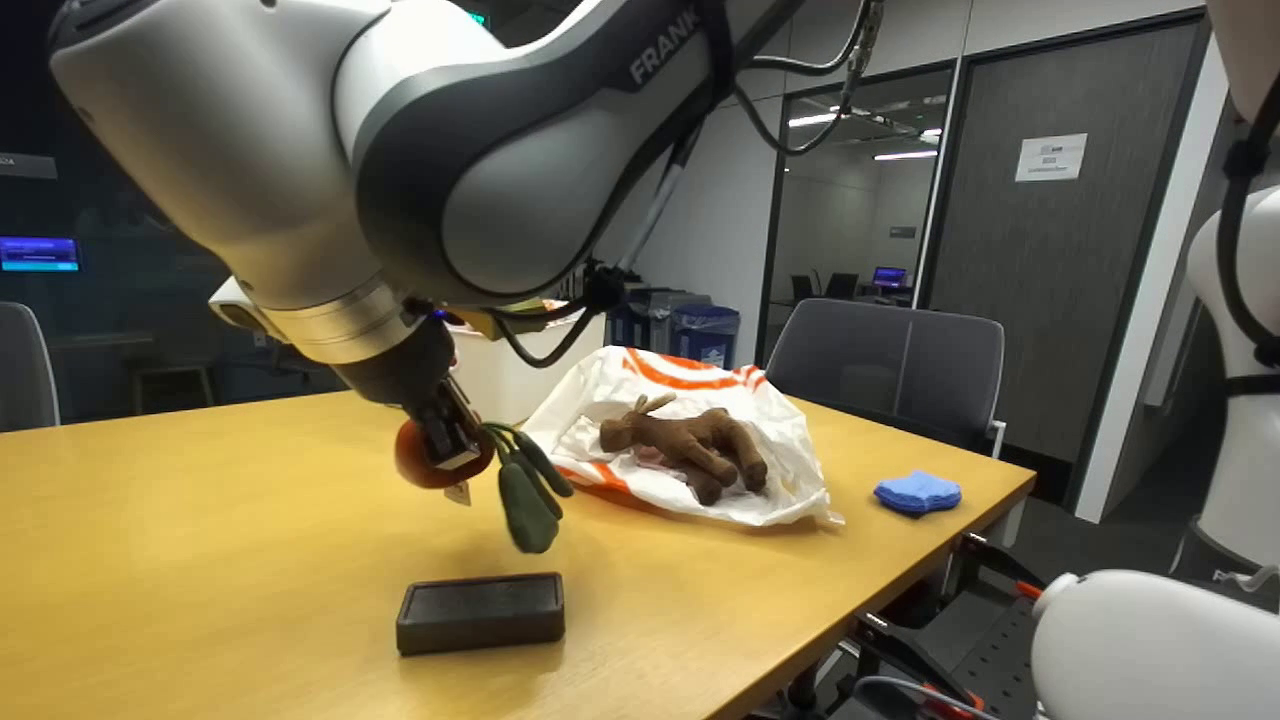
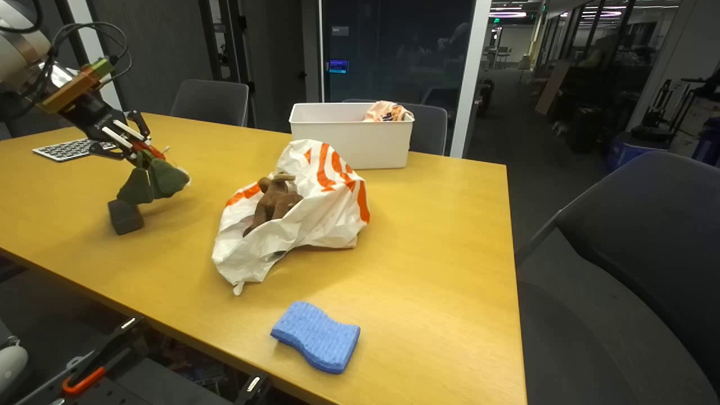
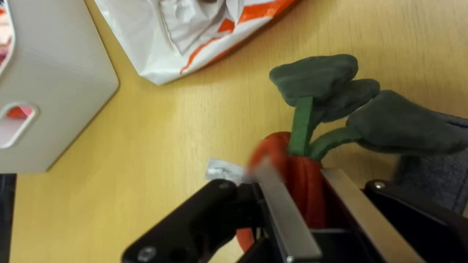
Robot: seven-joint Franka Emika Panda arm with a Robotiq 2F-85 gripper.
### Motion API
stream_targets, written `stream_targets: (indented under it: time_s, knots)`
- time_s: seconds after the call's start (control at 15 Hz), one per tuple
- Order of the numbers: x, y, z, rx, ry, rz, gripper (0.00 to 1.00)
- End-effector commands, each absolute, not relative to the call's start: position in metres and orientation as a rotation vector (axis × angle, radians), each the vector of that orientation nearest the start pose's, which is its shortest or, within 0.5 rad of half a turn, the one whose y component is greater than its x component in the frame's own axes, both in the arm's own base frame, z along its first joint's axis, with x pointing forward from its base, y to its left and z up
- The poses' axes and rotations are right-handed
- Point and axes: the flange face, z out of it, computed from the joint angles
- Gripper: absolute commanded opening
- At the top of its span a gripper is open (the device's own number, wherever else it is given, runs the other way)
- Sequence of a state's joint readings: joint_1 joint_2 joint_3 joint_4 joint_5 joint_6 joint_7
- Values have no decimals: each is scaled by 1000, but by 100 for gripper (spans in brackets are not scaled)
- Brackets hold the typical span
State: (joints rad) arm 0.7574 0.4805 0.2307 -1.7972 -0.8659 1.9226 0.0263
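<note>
My gripper (image 3: 298,171) is shut on a soft red toy vegetable (image 3: 307,193) with green stems and dark green leaves. The red body is squeezed between the two fingers, and a small white tag sticks out beside it. In both exterior views the gripper (image 1: 452,435) (image 2: 138,147) holds the toy (image 1: 412,455) (image 2: 169,179) above the wooden table, leaves hanging down. A dark rectangular block (image 1: 480,612) lies on the table near the leaves; it also shows in the wrist view (image 3: 435,179). A brown plush animal (image 1: 690,440) lies on a white and orange plastic bag (image 1: 795,450).
A white bin (image 2: 351,143) with cloth-like contents stands at the table's edge; its wall is close in the wrist view (image 3: 58,73). A blue sponge (image 2: 318,336) lies near a table edge. A keyboard (image 2: 64,151) lies behind the gripper. Chairs (image 1: 890,370) stand around the table.
</note>
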Motion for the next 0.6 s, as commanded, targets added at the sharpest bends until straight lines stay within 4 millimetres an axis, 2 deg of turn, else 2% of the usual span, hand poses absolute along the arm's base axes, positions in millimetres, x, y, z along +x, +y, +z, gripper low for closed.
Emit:
stream_targets:
  time_s: [0.0, 0.33, 0.53]
  knots:
    - [387, 447, 298, 1846, 1352, 122, 4]
    - [389, 386, 291, 1826, 1039, 109, 4]
    - [392, 338, 283, 1828, 839, 47, 4]
